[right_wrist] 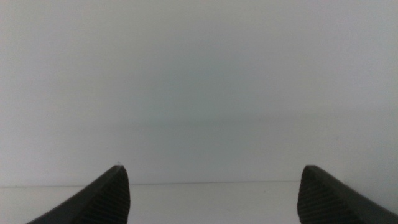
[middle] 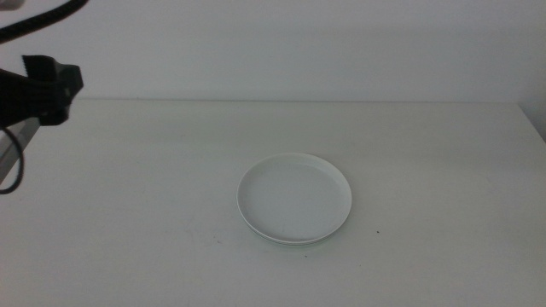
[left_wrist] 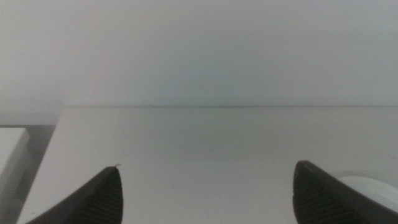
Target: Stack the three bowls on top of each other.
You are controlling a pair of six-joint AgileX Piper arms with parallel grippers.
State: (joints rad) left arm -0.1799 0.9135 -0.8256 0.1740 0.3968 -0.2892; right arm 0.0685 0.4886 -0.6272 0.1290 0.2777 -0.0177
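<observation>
— Where are the bowls sitting?

— Near the middle of the table, slightly toward four o'clock from its centre. They are lying nested in one stack: I am seeing a shallow, round, plate-like white top bowl with a low rim, and below its near edge, around six o'clock, a second thin rim is peeking out. How many lie under the top one I cannot tell. The plastic is looking smooth and matte, and the tabletop is reading as a plain, pale, flat surface with one tiny dark speck at about four o'clock from the stack.

— And your left gripper?

— It is hanging raised at the table's nine o'clock side, well apart from the stack. Its two dark jaws, wedge-shaped with a finely ribbed texture, are standing spread wide with nothing between them. A pale curved bowl rim is just showing past one jaw in my left wrist view.

— The right gripper?

— It is sitting outside the middle view. Its own camera is showing the same dark, ribbed wedges parted wide, grasping nothing, facing a blank pale wall above a strip of table edge.
</observation>
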